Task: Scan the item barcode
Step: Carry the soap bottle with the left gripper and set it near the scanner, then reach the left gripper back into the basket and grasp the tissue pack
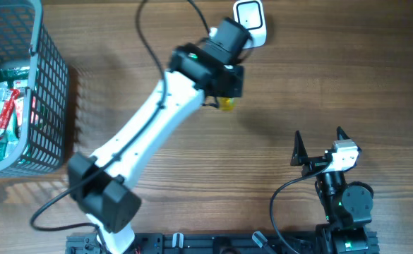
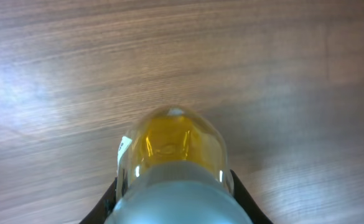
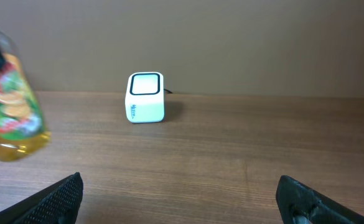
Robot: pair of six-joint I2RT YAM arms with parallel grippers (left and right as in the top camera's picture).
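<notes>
"Bottle first: where was it?"

"Gripped in the left end effector, whose fingers were narrowed around its neck. It hung tilted, clear of the bench, yellow liquid at the low end."

"And the scanner?"

"Just beyond that end effector and a little to one side, not touching the bottle. The right end effector sat well apart, spread wide and holding nothing."

"So which step was it?"

"Carrying the bottle to set it down, I judged; the pick looked done. The next move called for standing the bottle on the bench and letting go. I couldn't see where the barcode sat."
</notes>
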